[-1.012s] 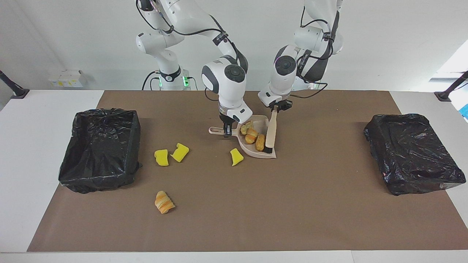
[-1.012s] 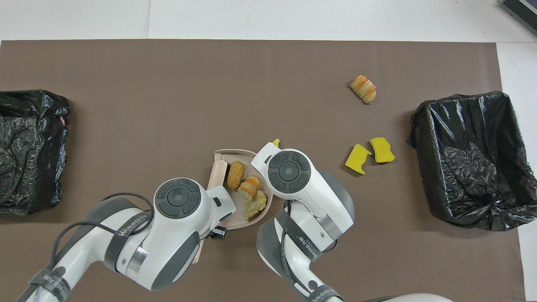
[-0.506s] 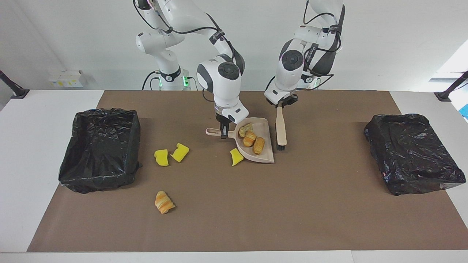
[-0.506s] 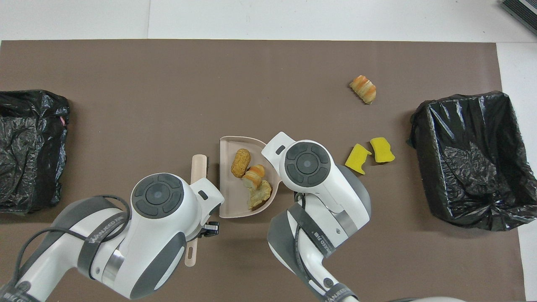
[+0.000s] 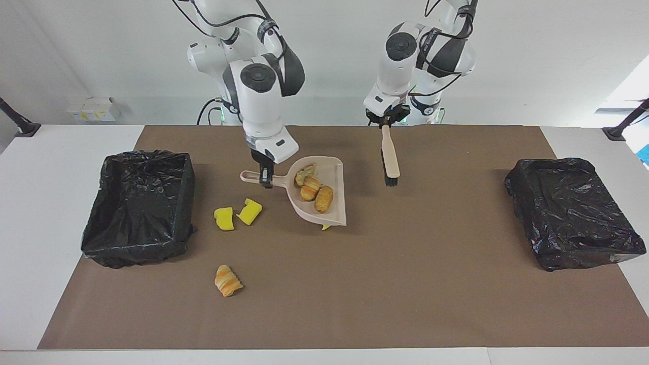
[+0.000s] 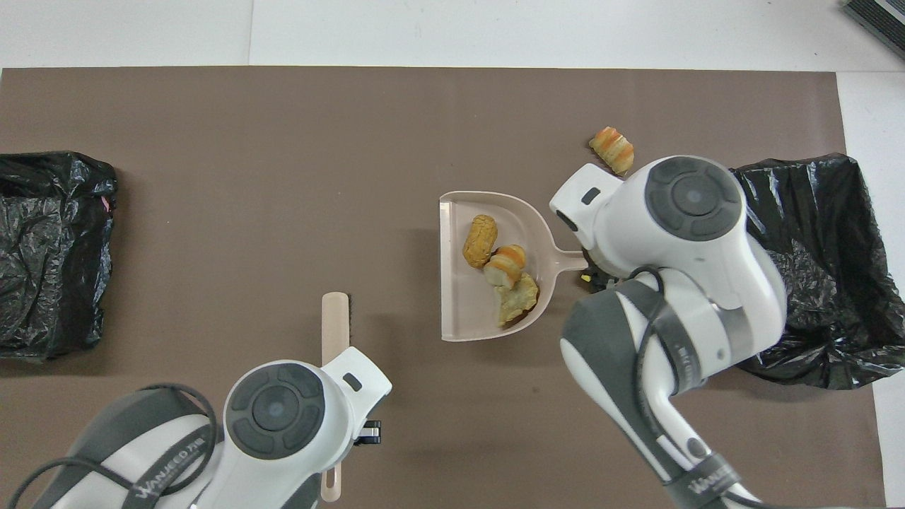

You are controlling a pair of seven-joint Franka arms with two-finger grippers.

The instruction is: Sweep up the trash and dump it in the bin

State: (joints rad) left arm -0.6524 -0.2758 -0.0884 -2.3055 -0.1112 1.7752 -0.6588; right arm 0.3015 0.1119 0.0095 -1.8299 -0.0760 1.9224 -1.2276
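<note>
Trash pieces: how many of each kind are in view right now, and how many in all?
Yellow sponge chunks: 3. Two lie side by side on the mat, and one is partly hidden by the dustpan, at.
Golden-brown pastry lumps: 4. Three are in the dustpan, and one lies alone on the mat.
Total: 7

A robotics laboratory is indicated. Two white, jointed robot arms with exposed black cables (image 5: 263,66) are mounted at one end of a white table (image 5: 61,152), on which a flat brown mat (image 5: 405,284) is laid as a staged work surface. Black clamped camera or light stands (image 5: 626,121) are fixed at the table's corners. A bare, pale wall (image 5: 532,61) is seen, and no domestic furnishing is shown.
</note>
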